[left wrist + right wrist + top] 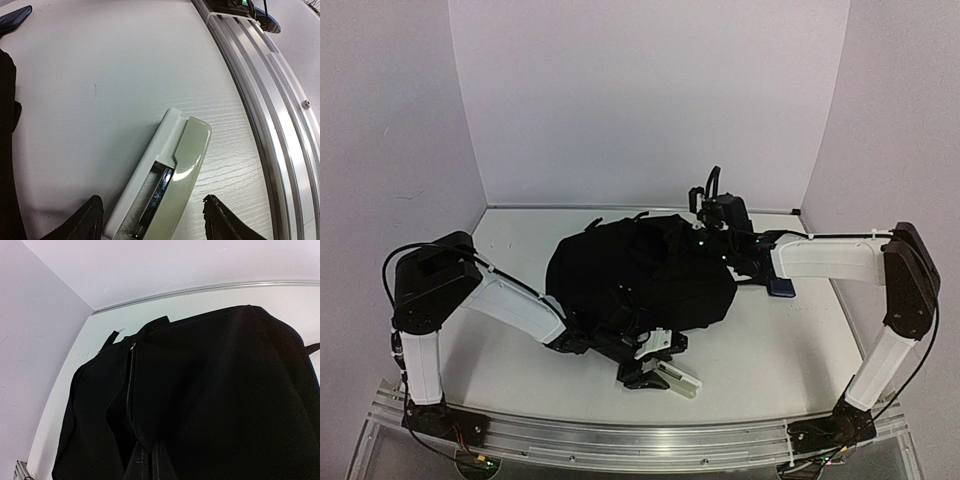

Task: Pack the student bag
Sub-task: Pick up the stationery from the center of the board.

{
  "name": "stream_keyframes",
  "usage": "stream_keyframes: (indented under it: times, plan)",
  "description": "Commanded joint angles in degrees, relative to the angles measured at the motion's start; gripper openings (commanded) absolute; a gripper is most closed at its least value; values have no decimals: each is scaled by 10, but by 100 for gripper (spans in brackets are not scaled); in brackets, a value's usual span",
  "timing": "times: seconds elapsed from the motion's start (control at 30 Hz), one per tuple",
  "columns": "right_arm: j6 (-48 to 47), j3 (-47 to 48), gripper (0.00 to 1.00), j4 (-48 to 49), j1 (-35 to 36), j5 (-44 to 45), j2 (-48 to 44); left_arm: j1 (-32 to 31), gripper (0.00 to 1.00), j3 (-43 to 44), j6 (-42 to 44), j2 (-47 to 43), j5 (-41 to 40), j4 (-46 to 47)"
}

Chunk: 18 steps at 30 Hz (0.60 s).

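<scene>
Black soft fabric backpack (640, 275): packing looks unfinished. Pale green plastic stapler (170, 175) lies outside it, between the spread fingers of your left gripper (152, 207). Right gripper (700, 240) pressed together at the backpack's top

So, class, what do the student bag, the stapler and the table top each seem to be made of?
The student bag: black woven fabric, matte; it slumps and creases, with a fine weave in the right wrist view. The stapler: pale glossy plastic, by its soft highlights, around a mirror-bright metal strip. The table top: white, matte, faint wood-grain lines, likely laminate.
</scene>
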Motion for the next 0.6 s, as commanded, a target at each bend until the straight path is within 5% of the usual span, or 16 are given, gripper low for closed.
stream_keyframes:
  times: [0.0,0.57]
  plan:
    - [2,2,0,60,-10,3,-39,-8,67,18,16,11,-22,-7]
    - [7,-6,0,64,-14,2,-39,-32,21,-47,-30,-25,-111,63]
